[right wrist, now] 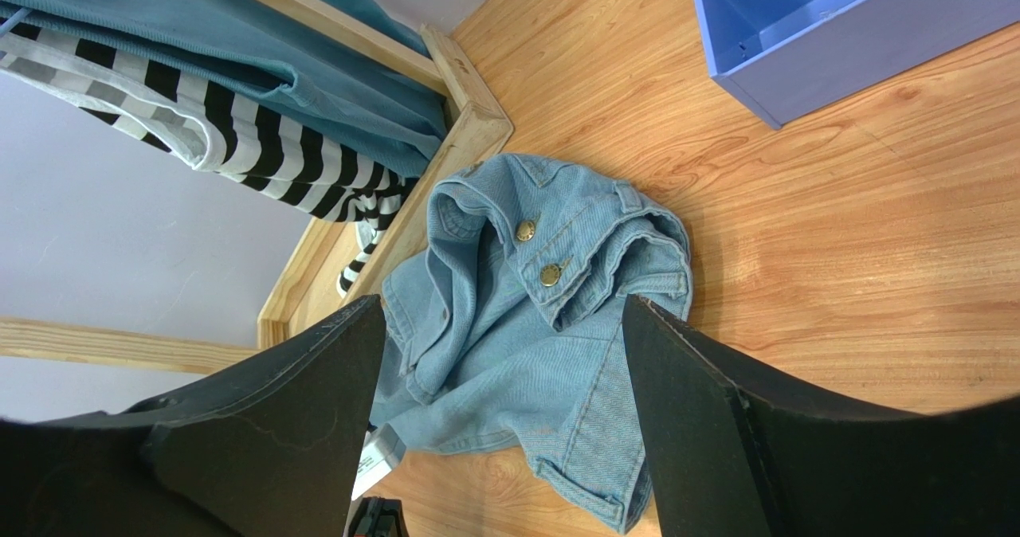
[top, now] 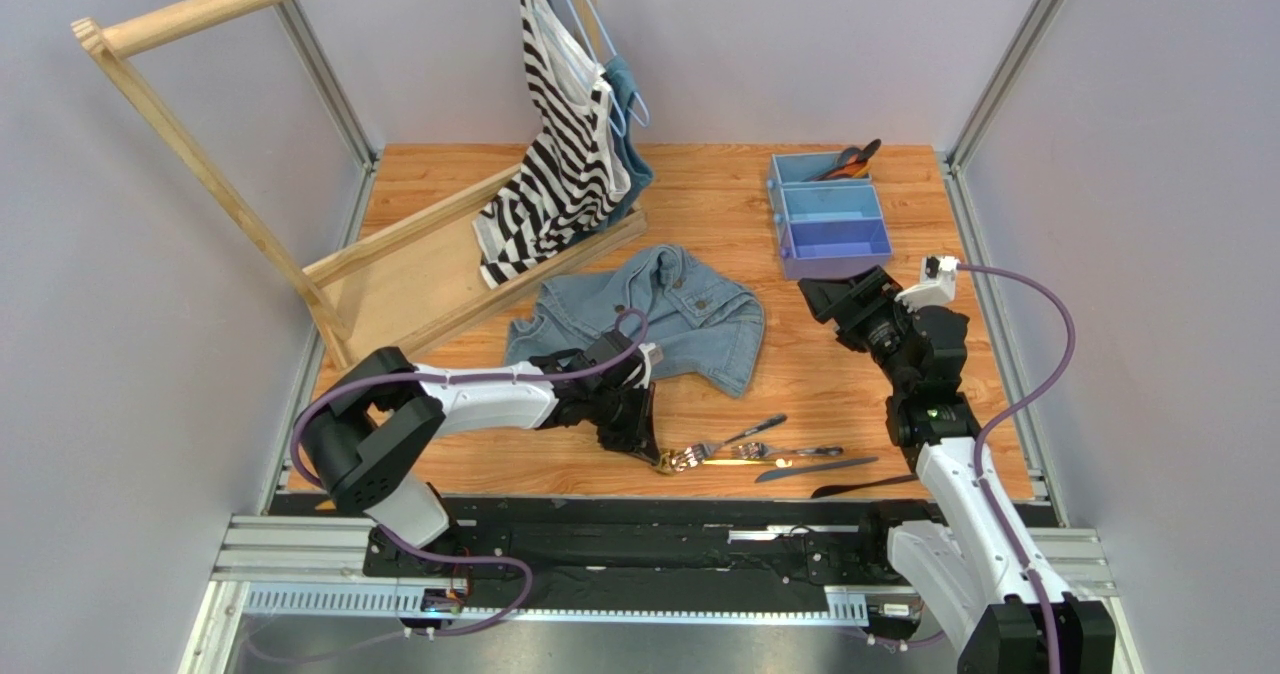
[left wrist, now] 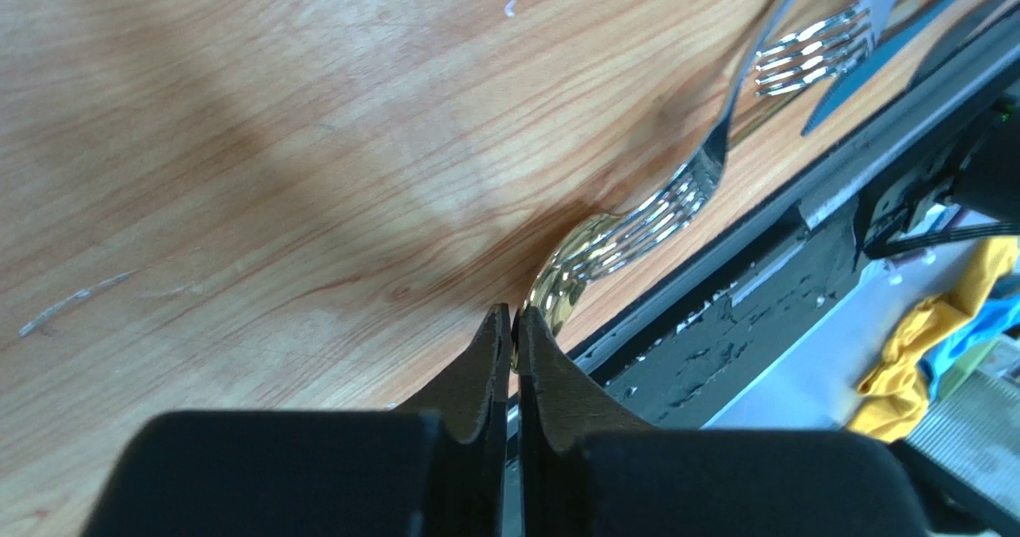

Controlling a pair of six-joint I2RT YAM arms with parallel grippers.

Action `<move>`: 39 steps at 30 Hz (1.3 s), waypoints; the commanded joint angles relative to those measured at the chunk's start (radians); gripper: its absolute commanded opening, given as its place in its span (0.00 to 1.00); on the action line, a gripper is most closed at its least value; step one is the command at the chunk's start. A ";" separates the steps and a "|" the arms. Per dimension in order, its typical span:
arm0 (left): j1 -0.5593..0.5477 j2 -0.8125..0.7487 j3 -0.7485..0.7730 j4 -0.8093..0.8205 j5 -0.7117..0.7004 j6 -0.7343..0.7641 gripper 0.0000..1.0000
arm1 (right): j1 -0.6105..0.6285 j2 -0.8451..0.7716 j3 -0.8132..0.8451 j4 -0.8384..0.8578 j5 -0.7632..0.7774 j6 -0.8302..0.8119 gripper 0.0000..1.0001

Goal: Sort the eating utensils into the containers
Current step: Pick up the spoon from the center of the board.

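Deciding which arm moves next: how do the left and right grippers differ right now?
The left gripper is shut, pinching the gold spoon by its bowl; the right gripper stands wide open and empty. The left is low at the table's near edge; the right sits by the tray, facing the denim jacket. Both have black fingers.

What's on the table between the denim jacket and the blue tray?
Nothing; only bare tabletop lies between the denim jacket and the blue tray, as the right wrist view shows clearly.
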 commanded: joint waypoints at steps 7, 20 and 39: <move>0.000 -0.054 0.113 -0.206 -0.173 0.060 0.00 | 0.000 -0.011 0.002 0.009 -0.007 -0.014 0.77; 0.064 -0.158 0.379 -0.608 -0.522 0.274 0.00 | 0.002 -0.006 0.003 0.014 -0.020 -0.016 0.77; 0.064 -0.247 0.734 -0.941 -0.601 0.733 0.00 | 0.004 0.077 0.109 0.087 -0.375 -0.141 0.77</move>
